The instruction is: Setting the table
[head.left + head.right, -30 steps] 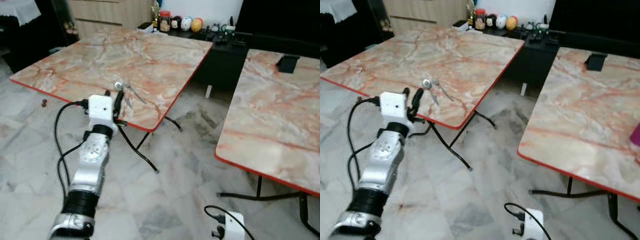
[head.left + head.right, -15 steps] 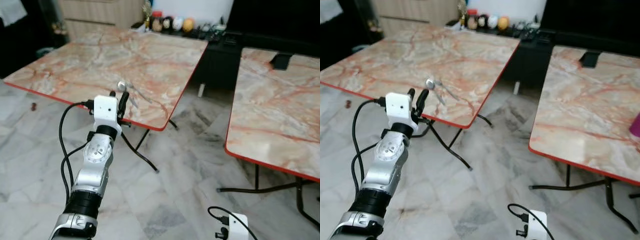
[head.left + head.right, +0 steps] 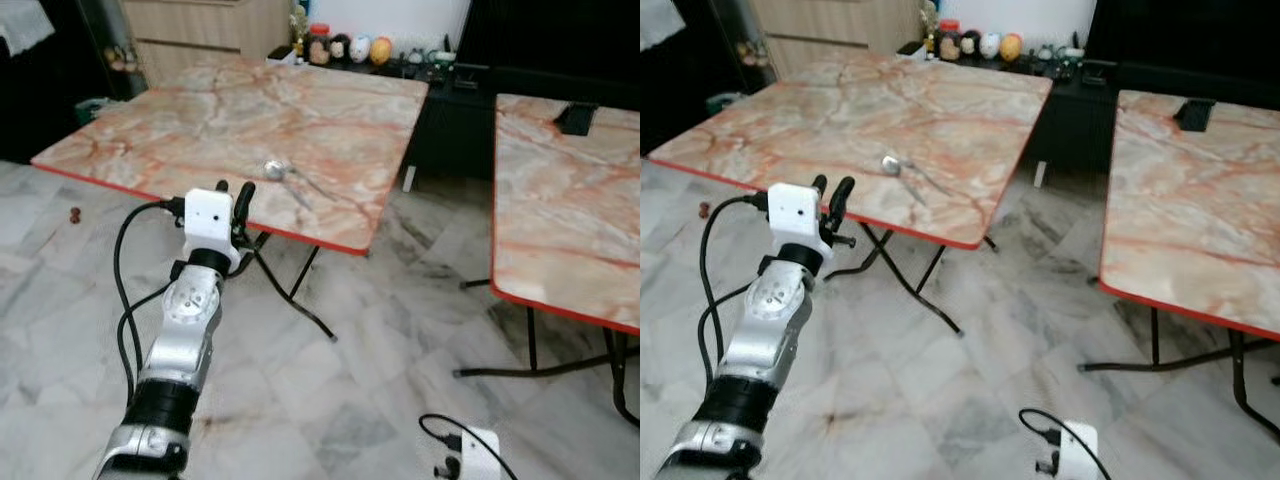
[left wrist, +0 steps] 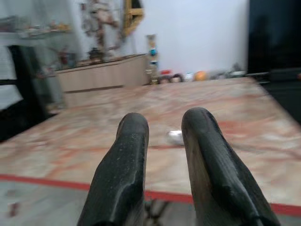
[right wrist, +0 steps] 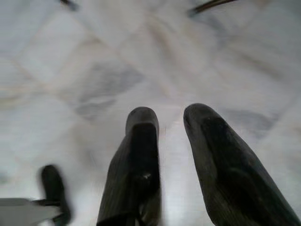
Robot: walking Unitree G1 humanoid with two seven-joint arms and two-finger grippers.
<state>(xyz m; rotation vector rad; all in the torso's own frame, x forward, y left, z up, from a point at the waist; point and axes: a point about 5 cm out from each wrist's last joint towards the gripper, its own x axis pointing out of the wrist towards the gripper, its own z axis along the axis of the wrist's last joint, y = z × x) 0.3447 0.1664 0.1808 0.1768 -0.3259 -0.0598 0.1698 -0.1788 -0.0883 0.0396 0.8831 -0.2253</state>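
The right claw [image 5: 171,141] hangs idle over the marble floor [image 3: 380,400], fingers parted and empty; the left claw [image 3: 232,198] is raised at the surface's [image 3: 200,120] near red edge, fingers slightly apart, gripping nothing; the spoon [image 3: 280,171] lies past it toward one o'clock, well inside the edge; best approach low and level, straddling the handle; no containers within reach.

A home dining room: marble-topped folding tables [image 3: 300,110], marble floor [image 3: 380,380], wooden sideboard [image 3: 200,30].
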